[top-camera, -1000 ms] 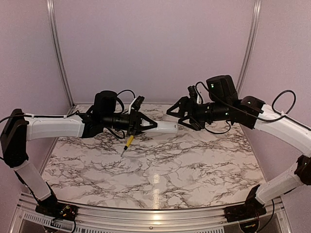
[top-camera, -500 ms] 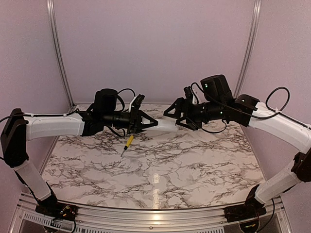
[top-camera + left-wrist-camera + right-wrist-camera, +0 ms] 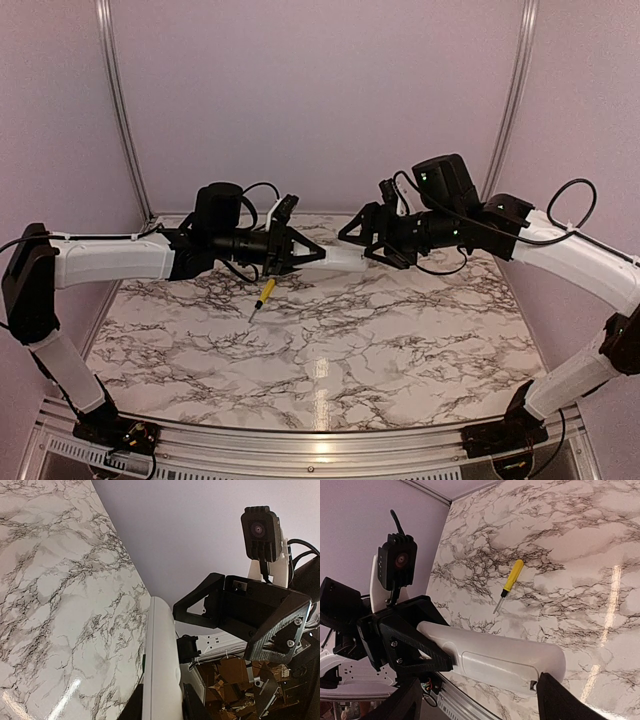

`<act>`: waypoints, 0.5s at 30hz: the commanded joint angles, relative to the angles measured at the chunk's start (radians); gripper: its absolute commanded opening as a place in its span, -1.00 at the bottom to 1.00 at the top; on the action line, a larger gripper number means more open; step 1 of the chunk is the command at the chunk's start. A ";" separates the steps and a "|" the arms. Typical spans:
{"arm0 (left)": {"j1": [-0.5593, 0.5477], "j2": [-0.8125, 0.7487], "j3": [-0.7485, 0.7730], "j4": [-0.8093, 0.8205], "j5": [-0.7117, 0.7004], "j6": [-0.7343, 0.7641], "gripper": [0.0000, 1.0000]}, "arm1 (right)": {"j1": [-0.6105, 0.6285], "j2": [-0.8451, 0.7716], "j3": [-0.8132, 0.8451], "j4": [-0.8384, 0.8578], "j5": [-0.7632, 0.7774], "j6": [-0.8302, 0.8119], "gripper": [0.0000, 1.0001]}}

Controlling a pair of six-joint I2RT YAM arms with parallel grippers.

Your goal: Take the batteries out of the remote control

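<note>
My left hand point(image 3: 312, 256) is pinching the remote control point(image 3: 343, 261) by one end, holding it level in the air over the far part of the marble-patterned worktop point(image 3: 380, 340). My right hand point(image 3: 358, 243) stands spread at its free end. A yellow-handled screwdriver point(image 3: 264, 294) lies on the worktop below, with plain lilac walls point(image 3: 320, 100) on three sides.

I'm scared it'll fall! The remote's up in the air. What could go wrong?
The remote control hangs above the table, pinched at one end by the left gripper; it could slip and drop. The open right gripper sits at its free end and might knock it loose.
</note>
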 commanded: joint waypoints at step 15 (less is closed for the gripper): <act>0.006 0.028 0.038 0.048 0.008 -0.022 -1.00 | -0.010 0.018 0.001 0.017 -0.043 -0.011 0.55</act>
